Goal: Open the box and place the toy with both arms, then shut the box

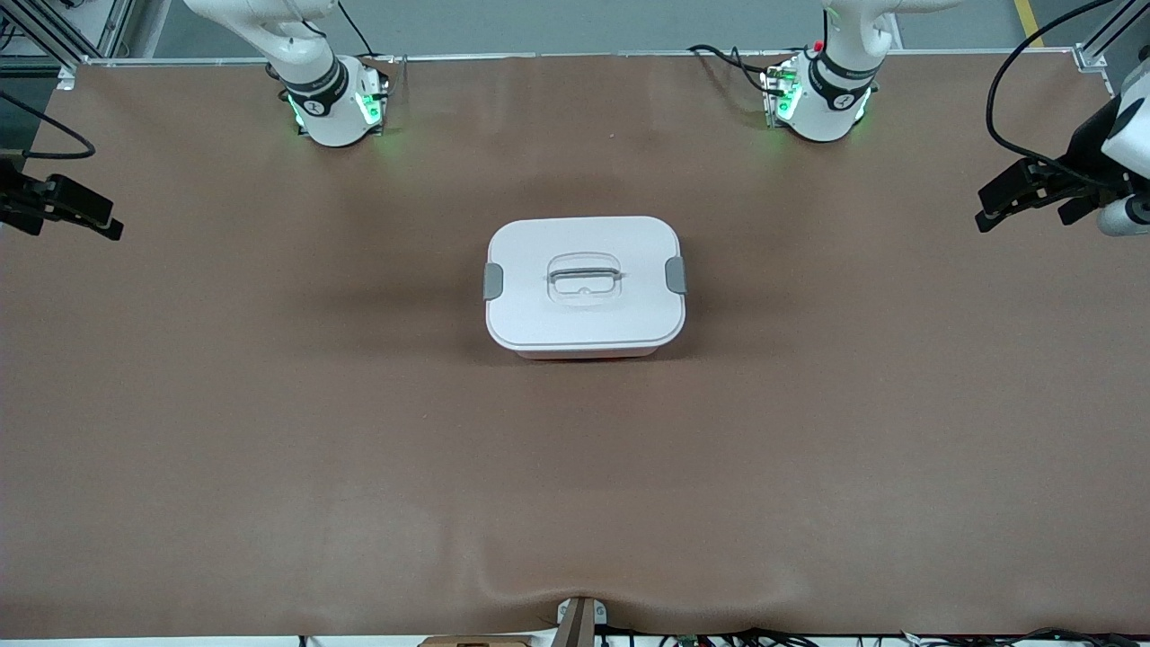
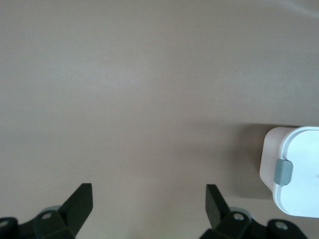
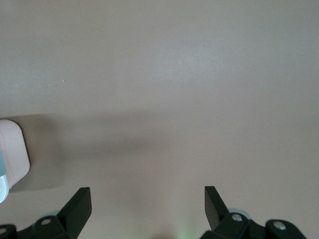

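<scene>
We see the white box [image 1: 585,286] lidded mid-counter [image 1: 269,431], no toy visible, both the left claw [image 2: 149,199] and right claw [image 3: 148,199] spread over bare counter: either toy stowed or opening ahead

box [image 1: 584,283]: smooth white plastic, matt | latches [image 1: 493,281]: grey plastic | table cover [image 1: 269,404]: brown, matt

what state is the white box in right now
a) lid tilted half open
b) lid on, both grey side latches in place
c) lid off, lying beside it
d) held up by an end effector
b: the white rectangular plastic box sits on the brown table with its lid flat and a grey latch at each end; both end effectors are away from it.
</scene>
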`<state>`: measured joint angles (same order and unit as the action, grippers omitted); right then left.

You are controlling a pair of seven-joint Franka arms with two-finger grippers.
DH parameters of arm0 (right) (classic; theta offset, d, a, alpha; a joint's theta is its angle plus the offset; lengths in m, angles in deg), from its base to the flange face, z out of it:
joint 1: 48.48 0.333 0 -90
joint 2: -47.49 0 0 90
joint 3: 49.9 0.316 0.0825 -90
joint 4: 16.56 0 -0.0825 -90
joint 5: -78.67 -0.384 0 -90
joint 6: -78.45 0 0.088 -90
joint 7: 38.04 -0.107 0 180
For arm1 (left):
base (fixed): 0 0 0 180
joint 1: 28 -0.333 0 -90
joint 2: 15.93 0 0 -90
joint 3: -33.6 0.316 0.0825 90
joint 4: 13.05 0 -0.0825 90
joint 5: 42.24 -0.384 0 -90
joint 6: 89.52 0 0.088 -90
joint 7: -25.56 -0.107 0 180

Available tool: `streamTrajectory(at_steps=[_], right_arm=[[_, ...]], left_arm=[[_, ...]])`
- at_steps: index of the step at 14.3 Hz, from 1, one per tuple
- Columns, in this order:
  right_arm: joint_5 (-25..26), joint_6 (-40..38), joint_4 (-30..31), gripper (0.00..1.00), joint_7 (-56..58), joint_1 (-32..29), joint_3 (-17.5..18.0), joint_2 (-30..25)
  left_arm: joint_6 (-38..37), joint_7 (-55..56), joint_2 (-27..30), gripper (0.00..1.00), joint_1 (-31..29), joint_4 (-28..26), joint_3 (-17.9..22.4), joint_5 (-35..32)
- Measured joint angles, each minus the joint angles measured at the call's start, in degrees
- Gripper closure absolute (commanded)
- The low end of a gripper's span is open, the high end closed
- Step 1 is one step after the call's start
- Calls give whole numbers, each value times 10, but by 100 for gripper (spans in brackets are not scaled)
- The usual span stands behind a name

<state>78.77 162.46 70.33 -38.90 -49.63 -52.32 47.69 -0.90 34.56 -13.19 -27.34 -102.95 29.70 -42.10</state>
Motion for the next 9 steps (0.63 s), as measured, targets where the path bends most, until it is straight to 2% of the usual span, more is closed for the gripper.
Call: streamTrajectory(at_steps=[9], right_arm=[[0,0,0,0,0,0,0,0]], left_arm=[[0,0,0,0,-13,0,3,16]])
